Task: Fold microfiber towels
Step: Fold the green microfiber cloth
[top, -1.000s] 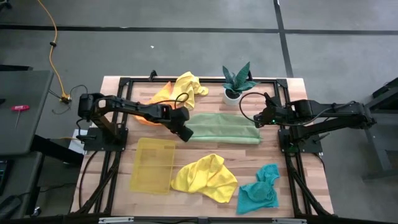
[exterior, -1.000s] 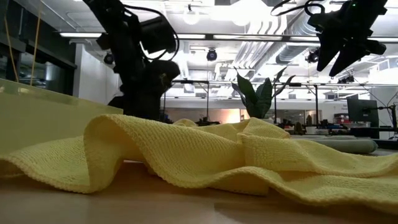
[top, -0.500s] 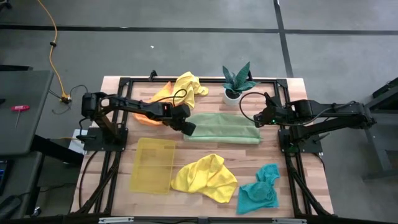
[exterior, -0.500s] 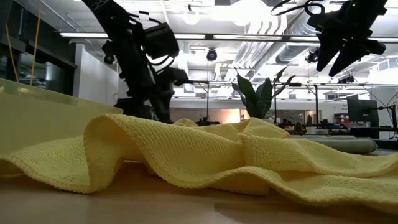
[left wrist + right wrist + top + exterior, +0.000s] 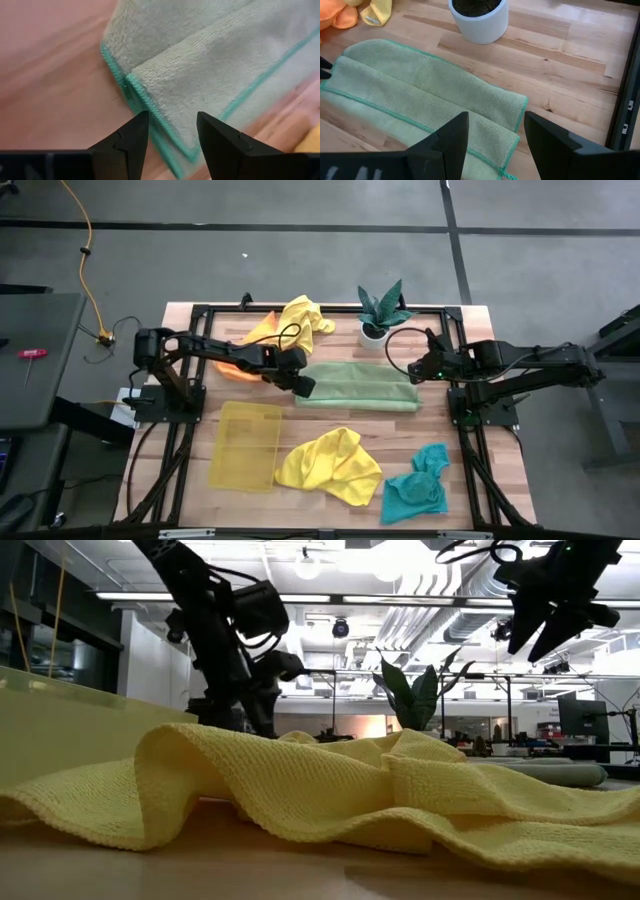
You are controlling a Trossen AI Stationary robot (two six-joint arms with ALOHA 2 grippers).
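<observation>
**Left hand at the green towel's folded end, right hand parked past the other end**

Your left hand [image 5: 304, 386] sits low at the near end of the olive-green towel [image 5: 358, 386], fingers [image 5: 131, 138] spread a little with nothing between them. In the left wrist view the towel's folded corner, with its teal stitched edge, lies just ahead of the fingertips, bare tabletop [image 5: 45, 85] beside it. The towel lies flat in a long strip of several folded layers, stretching away from that hand toward the right arm.

Just behind your left hand, under its arm, the orange towel [image 5: 232, 365] is bunched up, and a yellow towel [image 5: 299, 317] lies heaped beside it toward the back edge. On the hand's other side, toward the front edge, the translucent yellow tray [image 5: 245, 444] rests near, with the second yellow towel [image 5: 329, 464] crumpled next to it. Farther off at the front, the teal towel [image 5: 415, 490] lies rumpled.

Your right hand [image 5: 415, 370] hangs raised just past the far end of the green towel, fingers [image 5: 447, 142] parted and holding nothing; its wrist view looks down the towel's length. The potted plant [image 5: 379, 312] in its white pot stands near that hand, behind the green towel and not touching it.
</observation>
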